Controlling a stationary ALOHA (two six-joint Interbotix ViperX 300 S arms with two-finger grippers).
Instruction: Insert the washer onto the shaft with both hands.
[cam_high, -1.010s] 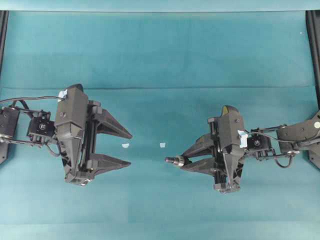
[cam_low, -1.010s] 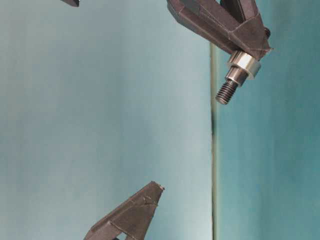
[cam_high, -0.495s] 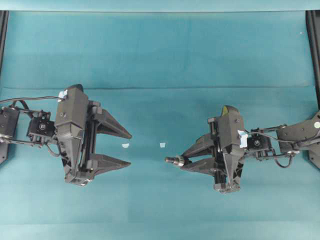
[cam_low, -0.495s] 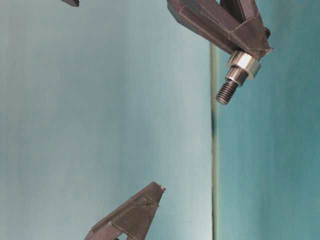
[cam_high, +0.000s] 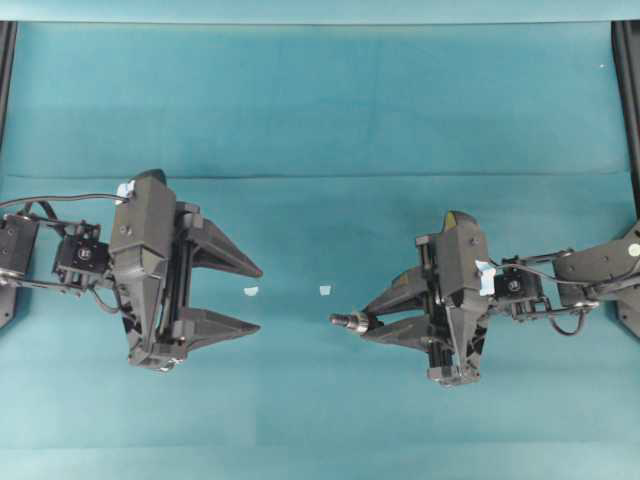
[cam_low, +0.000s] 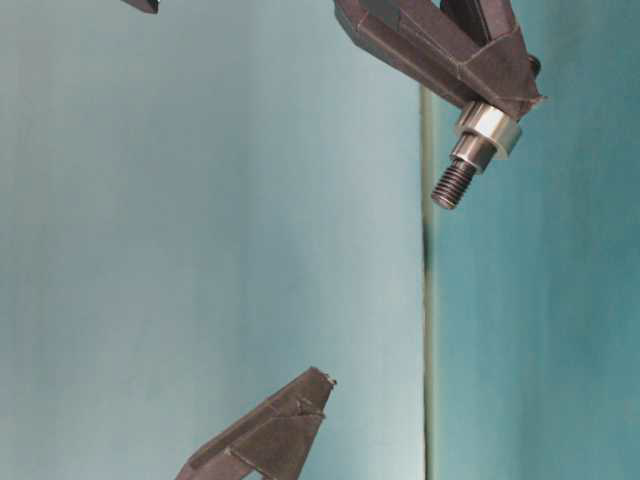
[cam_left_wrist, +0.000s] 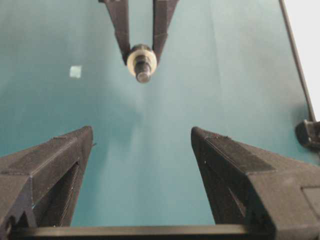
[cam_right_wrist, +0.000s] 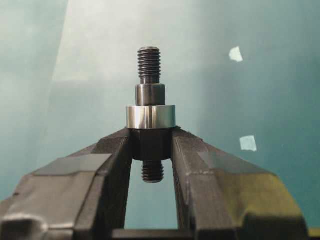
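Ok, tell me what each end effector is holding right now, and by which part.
The right end effector clamps the shaft at its thick middle, just behind the washer seated on it. The left end effector is open and empty.

washer (cam_low: 489, 128) sits on shaft (cam_low: 457, 180) held by right gripper (cam_low: 500, 92).

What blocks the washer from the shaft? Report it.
Nothing visible does: the washer already sits around the shaft, against the fingertips of the right claw, which is shut on the shaft.
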